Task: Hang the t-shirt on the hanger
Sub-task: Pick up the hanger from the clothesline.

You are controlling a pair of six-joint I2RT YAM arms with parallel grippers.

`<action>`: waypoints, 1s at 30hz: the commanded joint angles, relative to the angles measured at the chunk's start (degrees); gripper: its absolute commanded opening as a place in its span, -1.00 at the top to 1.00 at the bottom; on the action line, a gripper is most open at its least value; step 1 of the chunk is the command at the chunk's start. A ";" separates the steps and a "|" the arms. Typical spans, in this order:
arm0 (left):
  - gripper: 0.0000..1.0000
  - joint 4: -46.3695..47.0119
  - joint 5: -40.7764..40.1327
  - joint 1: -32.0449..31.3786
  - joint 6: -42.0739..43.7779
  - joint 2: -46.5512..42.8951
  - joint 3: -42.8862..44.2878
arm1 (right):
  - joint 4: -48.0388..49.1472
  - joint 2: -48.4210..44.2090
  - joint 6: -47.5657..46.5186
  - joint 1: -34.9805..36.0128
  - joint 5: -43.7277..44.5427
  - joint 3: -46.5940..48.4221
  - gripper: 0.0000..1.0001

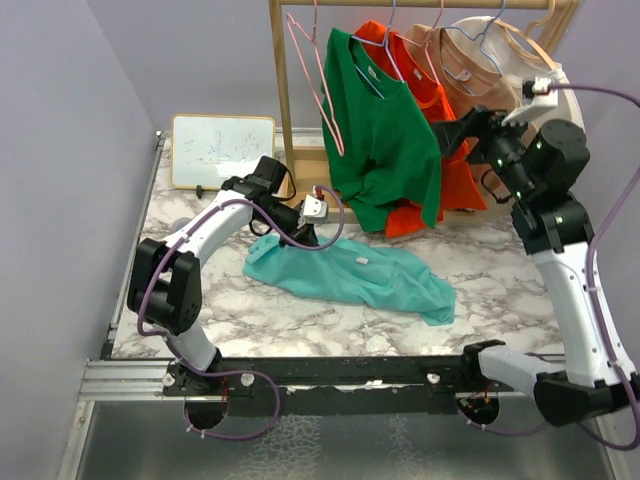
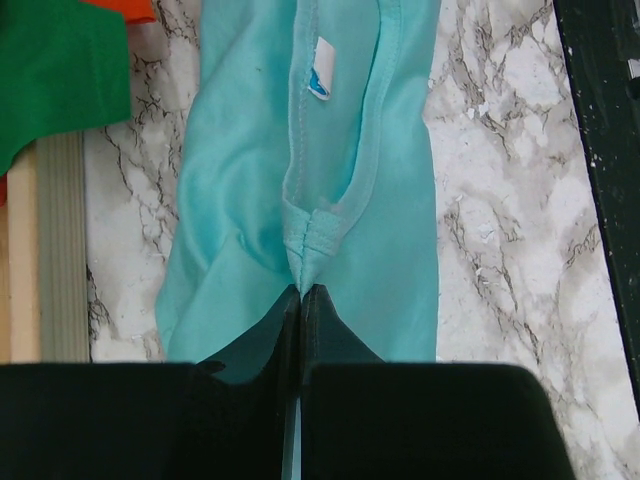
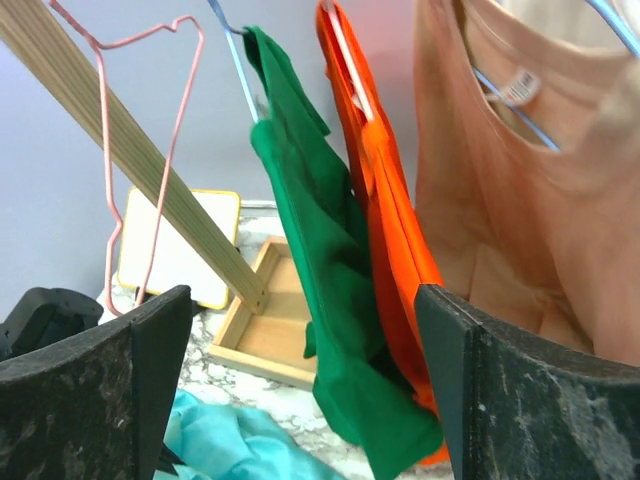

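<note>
While the teal t-shirt (image 1: 350,275) lies crumpled on the marble table (image 1: 500,270), spread from left of centre toward the right, the left pincer (image 1: 303,228) is down at its upper left end. The left wrist view shows this pincer's two dark fingers (image 2: 340,345) pressed together with hardly a gap, a fold of teal cloth nipped between them right at the seam of the neckband. The small white tag (image 2: 320,80) sits further along the neck opening, away from the fingers.

The hanger (image 1: 322,90), thin pink wire, hangs bare from the top rail of the wooden rack (image 1: 283,90) at the far side of the table, well apart from the t-shirt below. Just to its right on the same rail hang a dark green shirt (image 1: 385,140), an orange-red shirt (image 1: 462,190) and a peach shirt (image 1: 480,75), the orange-red one on a pink wire hanger, the other two on blue-grey ones.

The right pincer (image 1: 452,132) is raised well above the table, level with the hanging shirts and pointing toward them. Its fingers stand wide apart in the right wrist view, with nothing held between them. A small whiteboard (image 1: 222,150) leans at the far left corner, beside the rack's post.
</note>
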 commanded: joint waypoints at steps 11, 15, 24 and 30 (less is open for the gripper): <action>1.00 6.97 1.18 -0.11 -7.10 -2.11 -2.58 | 1.91 24.57 -4.56 8.68 -4.45 29.20 -0.64; 1.00 7.45 1.12 -0.11 -7.85 -2.40 -3.46 | -0.15 30.22 -8.19 15.87 1.20 36.63 -0.64; 1.00 8.24 1.08 -0.11 -9.21 -3.32 -4.64 | 0.50 38.77 -8.43 20.50 9.56 39.90 -0.67; 1.00 8.17 1.06 -0.11 -9.14 -3.96 -5.53 | 2.79 41.70 -7.56 21.12 7.65 39.52 -0.69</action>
